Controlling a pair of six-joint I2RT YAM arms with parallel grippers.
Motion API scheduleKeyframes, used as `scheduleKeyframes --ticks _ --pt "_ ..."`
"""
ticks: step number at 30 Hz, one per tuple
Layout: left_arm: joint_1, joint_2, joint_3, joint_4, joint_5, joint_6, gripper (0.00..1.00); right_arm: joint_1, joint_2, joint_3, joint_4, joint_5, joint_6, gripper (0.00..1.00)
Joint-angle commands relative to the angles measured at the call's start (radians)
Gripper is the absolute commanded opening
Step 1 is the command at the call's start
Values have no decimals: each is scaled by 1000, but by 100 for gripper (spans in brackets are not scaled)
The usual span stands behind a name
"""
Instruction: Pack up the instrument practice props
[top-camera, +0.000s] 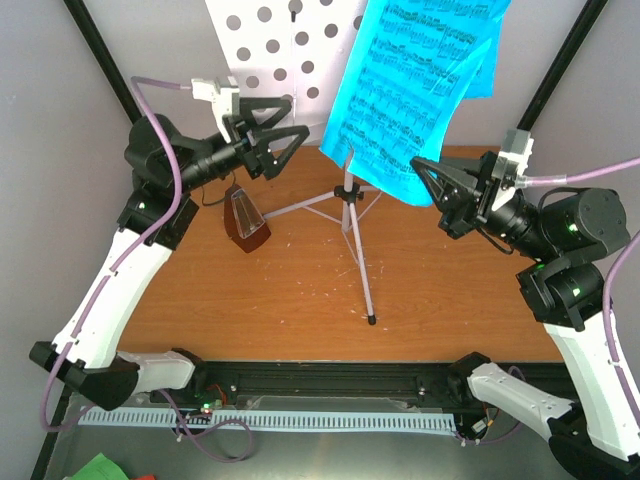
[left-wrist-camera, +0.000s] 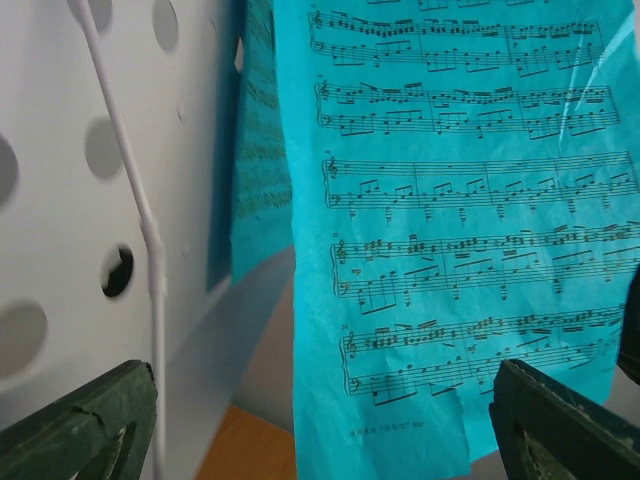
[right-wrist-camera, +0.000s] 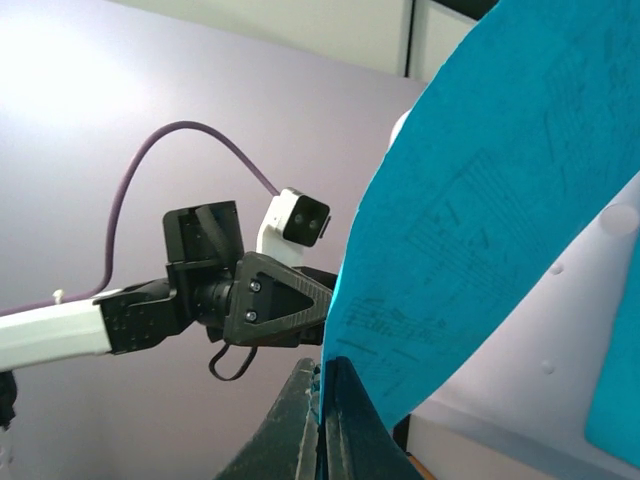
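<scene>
1. The left gripper (top-camera: 298, 117) is matte black plastic with triangular fingers. It is raised beside the stand's desk and touches nothing. Its jaws are spread wide. The left wrist view puts the two fingers (left-wrist-camera: 80, 420) at opposite bottom corners, with the page hanging beyond them.
2. The metronome (top-camera: 245, 222) is a dark red-brown pyramid. It stands upright, apex up, on the table (top-camera: 300, 290), which is orange-brown wood scuffed with pale marks. It sits just beside the tripod's left foot. Only the top view shows it.
3. The music stand (top-camera: 350, 205) is thin, pale silver tubing. Three legs splay on the table and the pole rises vertically. Its desk (top-camera: 265, 45) is a flat, pale sheet punched with round holes. The left wrist view brings those holes close and shows a thin white rod running down across the desk, which the top view shows faintly.
4. The sheet-music pages (top-camera: 410, 90) are thin cyan paper printed with black staves.
   - They hang against the right part of the desk. In the top view their long axis runs downward and slants toward the lower left.
   - The left wrist view shows the printed face with the staves level, and a second page behind it at the left.
   - The right wrist view shows the front page bowed into a curve, its print faint.
5. The right gripper (top-camera: 420, 172) is also black, and its jaws are pressed together on the right edge of the front page, near the bottom corner. The right wrist view shows the fingers (right-wrist-camera: 300, 430) meeting with the paper pinched between them.
</scene>
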Motion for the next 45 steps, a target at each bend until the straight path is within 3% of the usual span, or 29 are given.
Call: scheduleKeyframes --ticks 1,13,20,24,32,40,45 --pt "-4 -86 -121 64 87 -2 92 -5 -61 -123 -11 -67 50 3" --pt "-3 -345 -530 29 -15 -14 99 -5 -212 -677 69 -11 396 3" --pt "-3 -387 -592 -81 -182 14 99 -4 -98 -859 61 -13 451 3" --pt "-3 -401 -619 -84 -241 19 100 19 -9 -893 64 15 454 3" --pt "24 -414 -597 -109 -337 33 99 194 166 -841 -38 289 356 3" --pt "148 -367 -469 -283 -315 27 99 250 340 -775 21 380 405 3" --pt "160 -349 -425 -293 -299 -26 100 255 421 -774 101 369 419 3"
